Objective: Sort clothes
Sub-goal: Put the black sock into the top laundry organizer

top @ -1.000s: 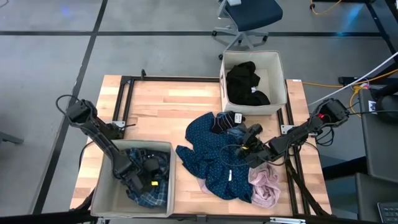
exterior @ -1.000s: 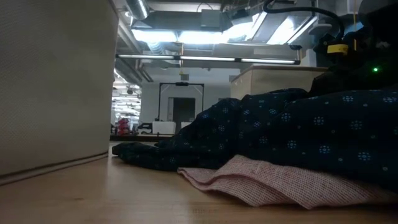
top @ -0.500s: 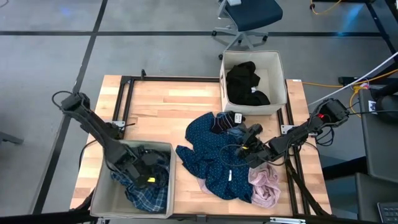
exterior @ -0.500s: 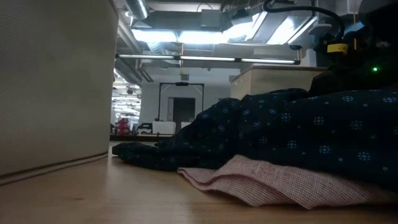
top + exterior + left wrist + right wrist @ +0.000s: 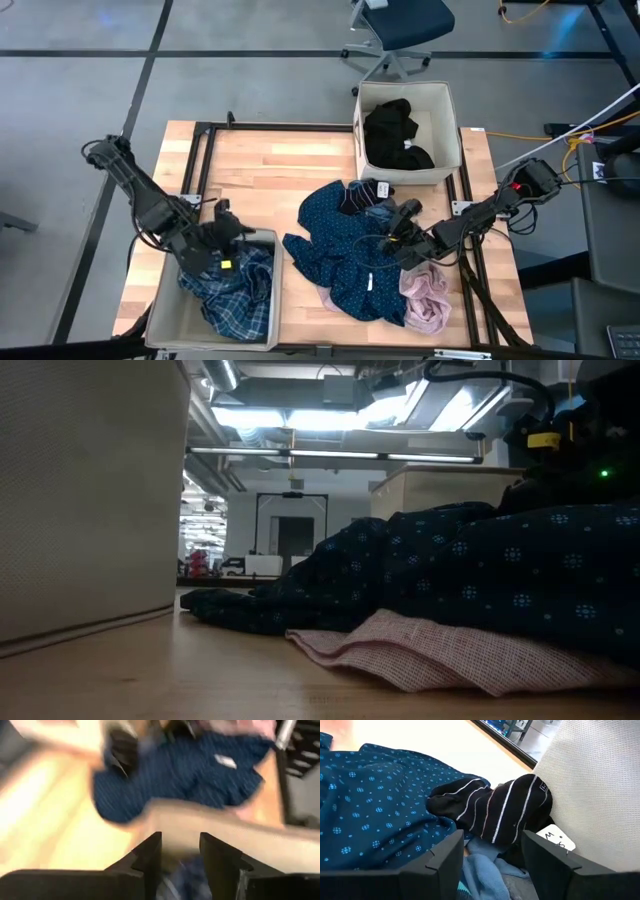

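Near box (image 5: 165, 318) holding blue plaid shirt (image 5: 235, 300), far box (image 5: 447, 128) holding black garment (image 5: 395, 132), navy dotted shirt (image 5: 340, 255) spread mid-bench, long axis diagonal, left gripper (image 5: 222, 225) and right gripper (image 5: 400, 222) jaws parted, empty

**Bench and what lay on it**

The pale wooden bench (image 5: 270, 165) carried two beige fabric boxes: the far box (image 5: 453, 130) stood at its far edge, and the near box (image 5: 165, 310) sat at the near left corner. Between them, toward the right, a navy white-dotted garment (image 5: 335, 250) lay spread on the wood. A pale pink garment (image 5: 428, 300) rested just beside it at the near right, partly tucked under its edge. A black frame (image 5: 200, 160) ran along the left side.
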`<state>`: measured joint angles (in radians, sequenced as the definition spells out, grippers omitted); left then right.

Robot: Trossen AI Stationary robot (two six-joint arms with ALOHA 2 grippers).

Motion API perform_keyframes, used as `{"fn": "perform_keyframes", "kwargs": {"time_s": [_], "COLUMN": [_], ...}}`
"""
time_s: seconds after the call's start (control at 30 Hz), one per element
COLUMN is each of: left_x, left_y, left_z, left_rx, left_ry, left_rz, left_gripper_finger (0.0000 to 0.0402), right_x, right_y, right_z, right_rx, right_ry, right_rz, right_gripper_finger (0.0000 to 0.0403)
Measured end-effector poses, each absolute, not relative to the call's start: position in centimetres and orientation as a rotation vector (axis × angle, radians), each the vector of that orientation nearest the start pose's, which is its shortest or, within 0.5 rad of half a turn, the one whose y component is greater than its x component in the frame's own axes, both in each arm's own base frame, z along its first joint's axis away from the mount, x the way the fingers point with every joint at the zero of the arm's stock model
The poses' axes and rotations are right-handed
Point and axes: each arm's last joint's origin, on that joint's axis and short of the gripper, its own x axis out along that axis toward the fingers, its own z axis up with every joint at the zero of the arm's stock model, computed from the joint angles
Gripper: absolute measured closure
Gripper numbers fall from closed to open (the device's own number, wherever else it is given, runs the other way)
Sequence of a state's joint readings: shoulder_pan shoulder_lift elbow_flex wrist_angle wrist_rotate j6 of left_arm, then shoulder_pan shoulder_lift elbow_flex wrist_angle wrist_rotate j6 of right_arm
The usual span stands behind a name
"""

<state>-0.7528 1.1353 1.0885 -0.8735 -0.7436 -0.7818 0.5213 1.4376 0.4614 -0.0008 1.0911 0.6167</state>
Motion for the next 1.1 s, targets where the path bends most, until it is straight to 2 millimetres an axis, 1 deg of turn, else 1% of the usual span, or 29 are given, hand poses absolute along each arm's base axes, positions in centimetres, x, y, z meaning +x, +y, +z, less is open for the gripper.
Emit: {"fn": "perform_keyframes", "kwargs": {"time_s": [0.1,0.17,0.23,0.33,0.43,0.53,0.6,0.67,0.77,0.9,1.0,1.1], "left_x": [16.9,17.4,18.0,19.0,19.8,20.1,19.8,19.3,18.7,18.3,18.3,18.3], "left_y": [-12.6,-12.4,-12.1,-11.6,-11.0,-10.4,-10.0,-9.7,-9.3,-9.1,-9.1,-9.1], "left_z": [32.4,32.7,32.6,31.6,30.0,28.6,27.9,27.6,27.7,28.0,28.0,28.0], "left_rx": [0.023,0.083,0.122,0.145,0.130,0.154,0.191,0.203,0.203,0.198,0.201,0.211], "left_ry": [0.535,0.494,0.468,0.457,0.422,0.340,0.309,0.281,0.242,0.229,0.228,0.230], "left_rz": [0.305,0.325,0.324,0.248,0.109,0.024,0.015,0.012,0.009,0.011,0.011,0.010], "left_gripper_finger": [0.0277,0.0277,0.0277,0.0277,0.0277,0.0277,0.0277,0.0277,0.0277,0.0277,0.0277,0.0277], "right_x": [20.1,20.2,20.4,21.1,22.3,23.5,24.1,24.4,24.7,24.6,24.5,24.6], "right_y": [8.6,8.6,8.7,8.8,8.4,7.3,6.1,4.8,3.0,1.3,0.6,0.5], "right_z": [12.9,12.9,13.2,13.9,14.7,15.2,15.4,15.4,15.2,14.8,14.7,14.8], "right_rx": [-0.134,-0.128,-0.128,-0.130,-0.126,-0.095,-0.051,-0.021,0.031,0.088,0.087,0.063], "right_ry": [0.482,0.474,0.462,0.459,0.501,0.556,0.584,0.605,0.641,0.698,0.716,0.718], "right_rz": [-0.691,-0.694,-0.703,-0.703,-0.664,-0.626,-0.628,-0.657,-0.692,-0.709,-0.727,-0.708], "right_gripper_finger": [0.0201,0.0201,0.0201,0.0201,0.0201,0.0201,0.0201,0.0201,0.0201,0.0201,0.0206,0.0233]}}
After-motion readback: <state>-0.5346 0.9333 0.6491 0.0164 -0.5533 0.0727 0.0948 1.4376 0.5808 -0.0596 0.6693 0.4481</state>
